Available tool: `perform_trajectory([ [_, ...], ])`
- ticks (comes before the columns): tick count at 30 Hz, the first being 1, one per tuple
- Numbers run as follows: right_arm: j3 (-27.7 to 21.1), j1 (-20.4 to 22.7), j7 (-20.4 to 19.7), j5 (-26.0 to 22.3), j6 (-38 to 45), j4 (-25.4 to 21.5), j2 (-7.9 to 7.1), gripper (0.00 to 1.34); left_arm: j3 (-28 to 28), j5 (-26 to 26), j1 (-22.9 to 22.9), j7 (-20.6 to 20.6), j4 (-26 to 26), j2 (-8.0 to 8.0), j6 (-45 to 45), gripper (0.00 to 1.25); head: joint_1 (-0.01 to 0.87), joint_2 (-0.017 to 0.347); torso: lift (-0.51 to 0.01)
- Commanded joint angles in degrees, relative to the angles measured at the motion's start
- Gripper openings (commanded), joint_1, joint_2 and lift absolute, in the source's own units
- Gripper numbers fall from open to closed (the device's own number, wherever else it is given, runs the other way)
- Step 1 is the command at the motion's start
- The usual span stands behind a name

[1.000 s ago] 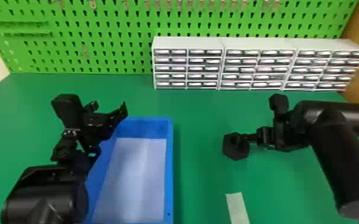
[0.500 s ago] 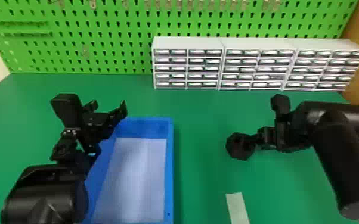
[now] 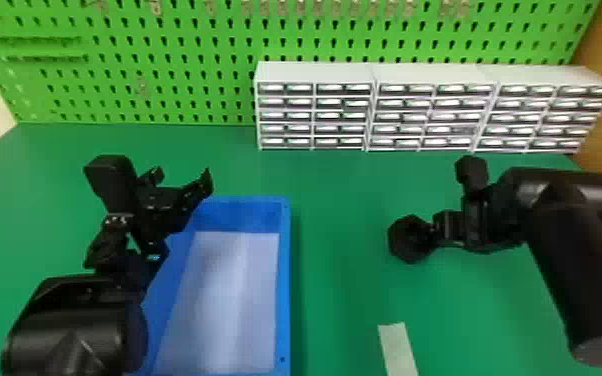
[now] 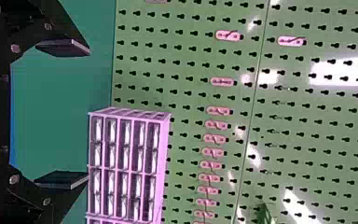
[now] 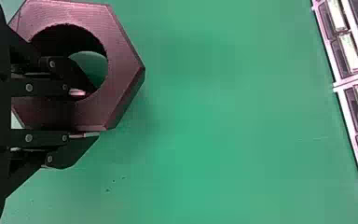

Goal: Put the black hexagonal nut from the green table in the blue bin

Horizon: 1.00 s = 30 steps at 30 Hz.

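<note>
Right gripper (image 5: pixel 89 113) is closed on the wall of the black hexagonal nut (image 3: pixel 407 241), one finger inside the bore and the other against an outer flat; the nut is on the bench (image 3: pixel 340 300), well apart from the blue bin (image 3: pixel 286 280) and on the robot's right of it; left gripper (image 4: pixel 85 114) stands open by the bin's far left side. The step in hand is judged to be the grasp; for the carry to the bin, good practice calls for a level, unhurried traverse with the one-sided grip kept firm, enough height to clear the near rim, and release low over the middle of the floor, clear of the left arm; a knock could pivot the nut about the pinched wall. The nut's hexagonal face is turned towards the head camera, one corner pointing away from the right palm; its outline is near regular, hence no distinct long axis.
</note>
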Motion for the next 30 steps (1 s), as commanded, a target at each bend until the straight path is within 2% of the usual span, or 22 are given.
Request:
perform_trajectory([
  [1, 0.0, 0.5, 0.0, -0.1, -0.3, -0.3, -0.03, 0.32, 0.0, 0.0, 0.0, 0.0, 0.0, 0.0, 0.0, 0.93, 0.686, 0.051, -0.097],
  [10, 0.3, 2.2, 0.1, -0.8, -0.8, -1.9, -0.21, 0.32, 0.3, 0.1, 0.0, 0.0, 0.0, 0.0, 0.0, 0.93, 0.686, 0.051, -0.097],
  [30, 1.3, 2.2, 0.0, -2.2, -0.8, -3.5, -0.47, 0.32, 0.3, -0.1, 0.2, 0.0, 0.0, 0.0, 0.0, 0.93, 0.686, 0.051, -0.097],
])
